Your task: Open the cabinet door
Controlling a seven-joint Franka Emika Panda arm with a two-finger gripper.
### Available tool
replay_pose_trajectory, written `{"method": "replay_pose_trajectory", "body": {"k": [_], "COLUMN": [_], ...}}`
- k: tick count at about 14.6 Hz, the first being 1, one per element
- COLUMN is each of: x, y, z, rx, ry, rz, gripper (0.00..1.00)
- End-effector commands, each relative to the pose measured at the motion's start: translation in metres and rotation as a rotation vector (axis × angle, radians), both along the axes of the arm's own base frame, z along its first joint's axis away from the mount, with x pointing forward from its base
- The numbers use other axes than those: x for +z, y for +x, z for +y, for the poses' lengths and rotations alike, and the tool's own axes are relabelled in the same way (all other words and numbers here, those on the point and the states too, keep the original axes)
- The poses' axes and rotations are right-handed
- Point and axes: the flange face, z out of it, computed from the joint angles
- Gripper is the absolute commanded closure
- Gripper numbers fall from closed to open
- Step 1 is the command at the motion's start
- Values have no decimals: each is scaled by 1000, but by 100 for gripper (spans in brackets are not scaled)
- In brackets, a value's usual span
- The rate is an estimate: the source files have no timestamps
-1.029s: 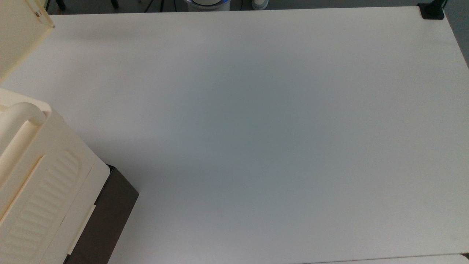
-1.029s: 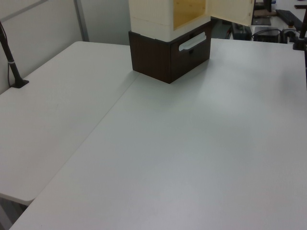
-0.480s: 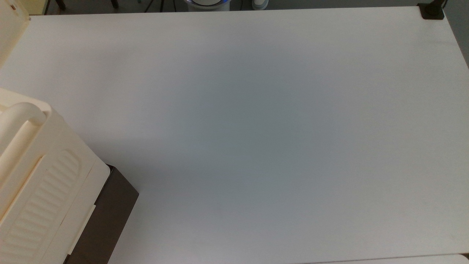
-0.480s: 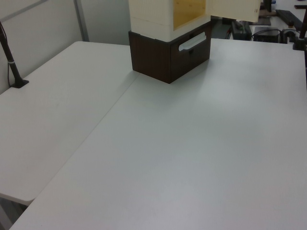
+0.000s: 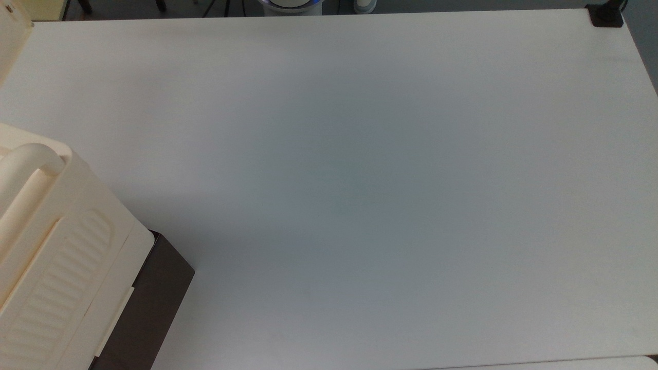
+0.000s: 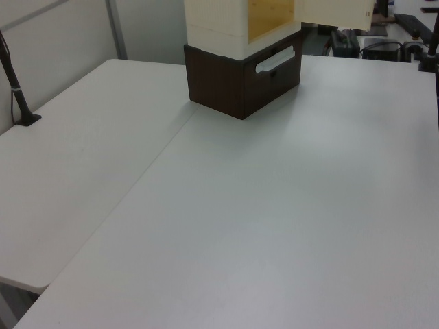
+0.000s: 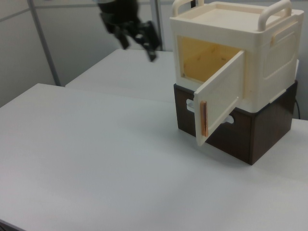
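Right view: cream cabinet point(image 7: 250, 53) sits on a dark brown drawer base point(image 7: 255, 130) on the white table point(image 7: 96, 163). The cabinet door point(image 7: 219, 96) is swung wide open, hinged at the right view's right side of the front opening, free edge sticking out toward the right view's lower left, with a thin copper-coloured strip point(image 7: 203, 119) on that edge. Yellowish wooden interior point(image 7: 207, 60) visible behind it. Two looped handles on the cabinet top.

The gripper point(image 7: 139, 41) hangs in the air at the right view's upper left of the cabinet, well apart from the door, black fingers spread apart, nothing held between them.

Left view: cabinet at the top edge, brown base point(image 6: 240, 79) with a white drawer handle point(image 6: 274, 59); door panel point(image 6: 336, 14) juts out to the left view's right of the opening, above the table point(image 6: 240, 219). A black stand point(image 6: 17, 96) at the left view's left edge.

Top view: cabinet top with ribbed side panel point(image 5: 56, 277) at the top view's lower left, brown base point(image 5: 149, 308) peeking under it; a corner of the open door point(image 5: 11, 36) at the top view's upper left. A black clamp point(image 5: 605, 15) at the table's far right corner.
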Motion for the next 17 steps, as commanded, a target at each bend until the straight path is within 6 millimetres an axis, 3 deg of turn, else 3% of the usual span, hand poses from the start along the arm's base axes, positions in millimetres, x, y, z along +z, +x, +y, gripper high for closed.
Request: {"method": "replay_pose_trajectory", "body": {"k": [1, 3, 5, 9, 17], "x": [-37, -59, -79, -106, -111], "y": [38, 60, 74, 92, 95], "z": [95, 139, 163, 180, 184], "rx": [53, 117, 171, 246, 284], "ry": [55, 59, 54, 12, -55], "rz": [146, 192, 226, 274, 289], "gripper": [0, 0, 0, 0, 0]}}
